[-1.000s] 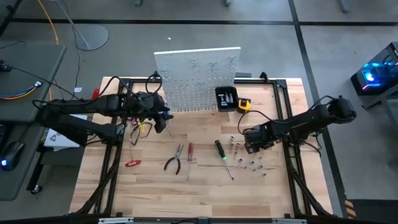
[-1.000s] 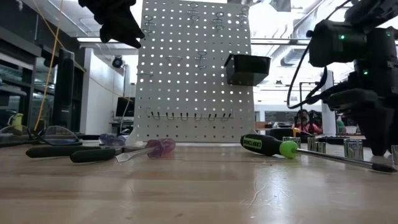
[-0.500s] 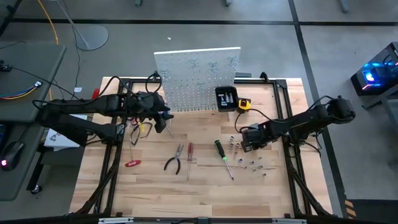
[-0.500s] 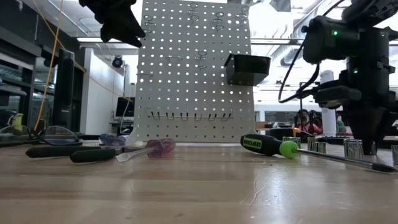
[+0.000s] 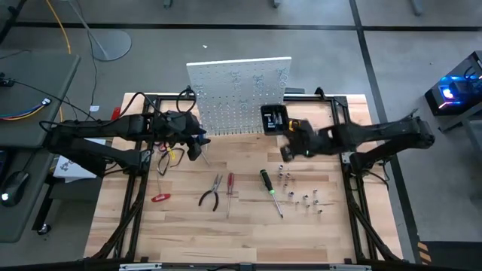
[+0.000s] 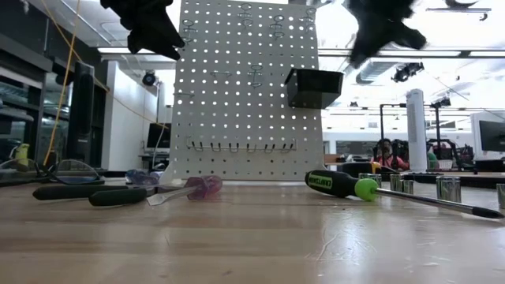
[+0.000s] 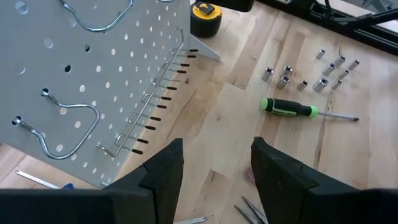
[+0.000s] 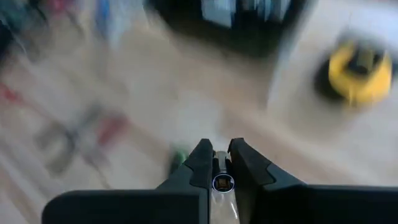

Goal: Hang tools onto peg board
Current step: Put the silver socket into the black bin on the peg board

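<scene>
The peg board [image 5: 239, 96] carries only bare hooks and its black bin [image 5: 273, 118]. The pliers [image 5: 212, 193], red screwdriver [image 5: 230, 183], green-black screwdriver [image 5: 270, 190] and red T-handled hex key lie on the desk [image 5: 226, 233], so hanging seems barely begun. The right end effector [image 8: 219, 163], raised near the bin, pinches a small silver socket [image 8: 221, 182] (a judgement). The left end effector [image 7: 214, 165] hovers spread and empty beside the board.
</scene>
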Available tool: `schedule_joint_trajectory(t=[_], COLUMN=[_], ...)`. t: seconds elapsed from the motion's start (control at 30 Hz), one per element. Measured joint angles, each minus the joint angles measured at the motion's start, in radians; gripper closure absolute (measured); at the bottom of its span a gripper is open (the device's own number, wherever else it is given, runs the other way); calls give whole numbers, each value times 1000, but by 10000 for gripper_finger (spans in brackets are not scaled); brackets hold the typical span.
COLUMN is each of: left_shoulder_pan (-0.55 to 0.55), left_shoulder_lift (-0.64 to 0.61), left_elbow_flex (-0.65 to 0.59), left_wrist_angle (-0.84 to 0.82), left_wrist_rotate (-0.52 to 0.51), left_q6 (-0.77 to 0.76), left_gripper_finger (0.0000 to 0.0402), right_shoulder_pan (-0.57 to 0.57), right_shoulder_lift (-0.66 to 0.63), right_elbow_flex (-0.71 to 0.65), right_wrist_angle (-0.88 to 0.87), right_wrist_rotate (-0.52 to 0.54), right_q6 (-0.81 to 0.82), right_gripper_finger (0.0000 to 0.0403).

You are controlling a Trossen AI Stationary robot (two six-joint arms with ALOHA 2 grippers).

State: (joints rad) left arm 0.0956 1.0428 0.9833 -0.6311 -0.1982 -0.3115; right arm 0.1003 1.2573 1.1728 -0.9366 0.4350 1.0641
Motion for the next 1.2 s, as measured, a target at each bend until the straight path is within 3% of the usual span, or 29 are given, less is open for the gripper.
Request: schedule_joint_trajectory(t=[0.27, 0.37, 0.63, 0.73, 0.9, 1.0, 1.2], left_shoulder_pan=[0, 0, 0, 0, 0, 0, 0], left_shoulder_lift=[0, 0, 0, 0, 0, 0, 0], left_elbow_flex=[0, 0, 0, 0, 0, 0, 0], left_wrist_angle=[1, 0, 0, 0, 1, 0, 0], left_wrist_rotate=[0, 0, 0, 0, 0, 0, 0], left_q6=[0, 0, 1, 1, 1, 2, 2], left_gripper_finger=[229, 229, 229, 229, 229, 229, 229], right_shoulder_pan=[-183, -246, -299, -297, -182, -34, 193], right_shoulder_lift=[13, 19, 19, 16, 11, 12, 13], right_elbow_flex=[68, 69, 84, 128, 161, 112, -113], right_wrist_angle=[292, 367, 335, 248, -12, -125, -117], right_wrist_rotate=[77, 47, -49, -169, -391, -409, -456], right_q6=[-284, -353, -413, -416, -336, -210, 198], right_gripper_finger=[373, 334, 213, 191, 188, 188, 188])
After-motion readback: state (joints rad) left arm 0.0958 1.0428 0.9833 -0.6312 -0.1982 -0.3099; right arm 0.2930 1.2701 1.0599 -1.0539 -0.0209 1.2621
